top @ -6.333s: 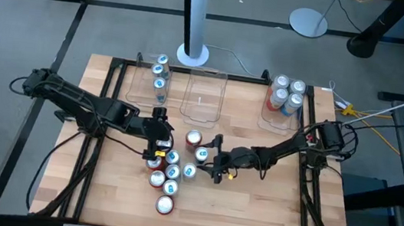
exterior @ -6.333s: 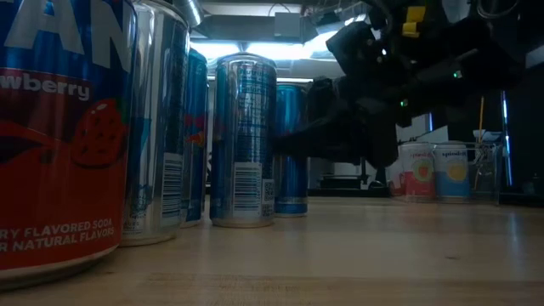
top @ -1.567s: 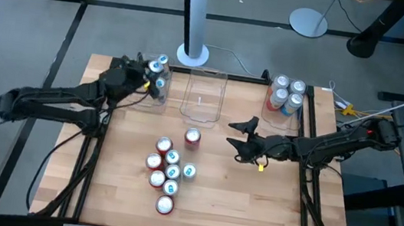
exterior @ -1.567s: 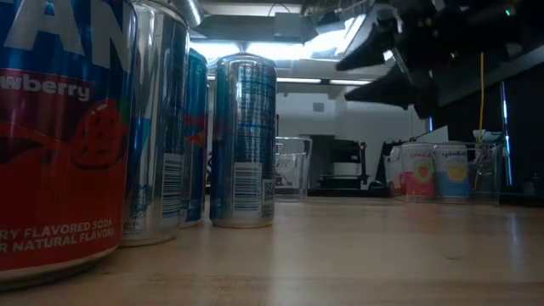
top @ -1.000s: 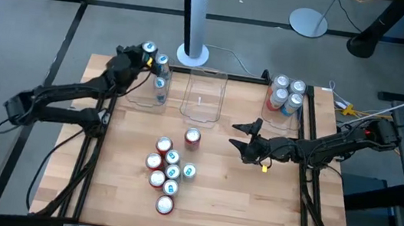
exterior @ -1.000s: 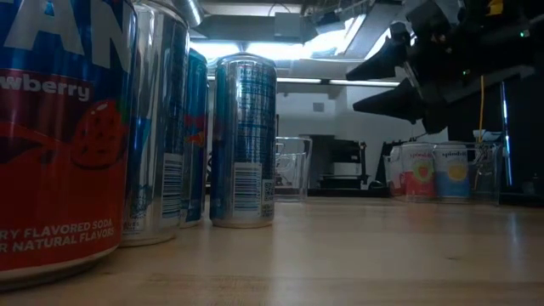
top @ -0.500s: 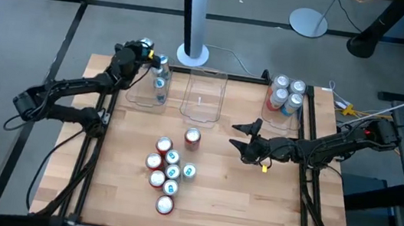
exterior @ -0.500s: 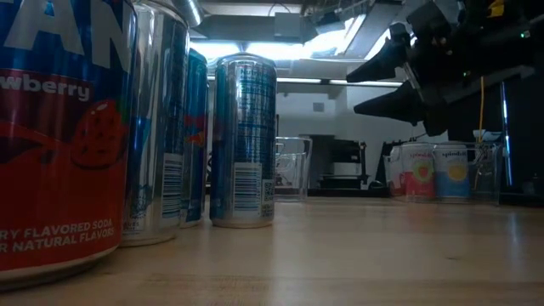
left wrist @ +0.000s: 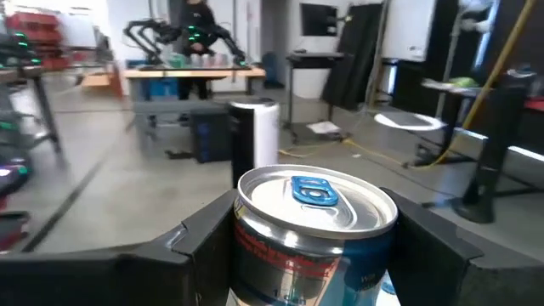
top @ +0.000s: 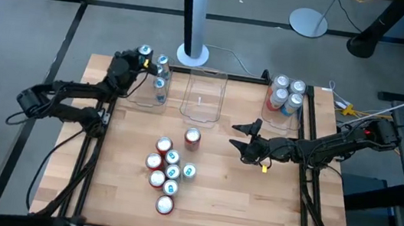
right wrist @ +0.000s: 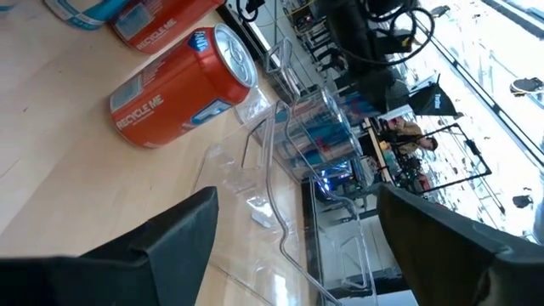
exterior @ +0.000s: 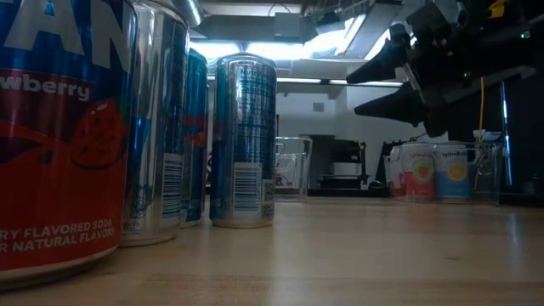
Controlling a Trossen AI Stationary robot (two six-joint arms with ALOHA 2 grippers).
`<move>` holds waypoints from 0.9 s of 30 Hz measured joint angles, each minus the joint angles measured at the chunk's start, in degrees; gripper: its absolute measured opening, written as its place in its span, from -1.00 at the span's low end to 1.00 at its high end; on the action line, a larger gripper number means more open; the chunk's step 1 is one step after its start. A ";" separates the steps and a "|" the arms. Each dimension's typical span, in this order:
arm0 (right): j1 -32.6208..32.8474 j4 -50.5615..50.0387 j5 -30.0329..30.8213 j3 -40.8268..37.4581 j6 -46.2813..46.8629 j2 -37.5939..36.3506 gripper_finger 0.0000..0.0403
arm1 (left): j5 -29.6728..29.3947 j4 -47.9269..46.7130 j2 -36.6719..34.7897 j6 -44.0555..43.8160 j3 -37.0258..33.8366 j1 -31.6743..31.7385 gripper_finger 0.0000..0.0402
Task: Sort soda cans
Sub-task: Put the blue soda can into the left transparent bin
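My left gripper (top: pixel 141 53) is shut on a blue-teal soda can (left wrist: pixel 314 223) with a silver top, at the far left corner of the left clear bin (top: pixel 144 98). Three blue cans (top: pixel 161 82) stand in that bin. My right gripper (top: pixel 238 141) hangs open above the table right of centre, touching nothing; in the low view it (exterior: pixel 352 95) shows high up. Several red and blue cans (top: pixel 167 167) stand on their bases near the table's middle, one red can (top: pixel 192 136) closest to the right gripper. The right bin (top: pixel 281 120) holds several cans. My left gripper pinches the can's upper body (left wrist: pixel 255 246) just below the rim, one finger (left wrist: pixel 200 251) on each side. The fingers come level from the table's left side. The can stays upright; its lower end is out of the wrist view, so whether it rests on the bin's floor does not show.
The middle clear bin (top: pixel 203 96) holds nothing. A white pole on a round base (top: pixel 192 52) stands behind the bins. Black frame rails (top: pixel 93 154) run along the left and right table edges. Bare wood lies at the near right (top: pixel 252 204).
My left gripper has carried the can from near the table's middle to the far left corner of the left bin, while the arm behind it has drawn toward the far edge. The right gripper has stayed open and drawn back from the cans.
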 joint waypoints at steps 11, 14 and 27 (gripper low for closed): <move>-0.02 0.12 0.08 0.00 -0.15 0.00 0.60 | 0.42 2.38 6.38 -4.80 -0.42 2.79 0.14; -0.02 0.10 0.08 0.00 -0.20 0.00 0.60 | 0.72 3.89 8.80 -5.82 -0.42 2.85 0.14; -0.02 -0.22 0.09 0.00 -0.17 0.00 0.60 | 1.06 9.47 16.15 -6.92 -0.18 3.22 0.17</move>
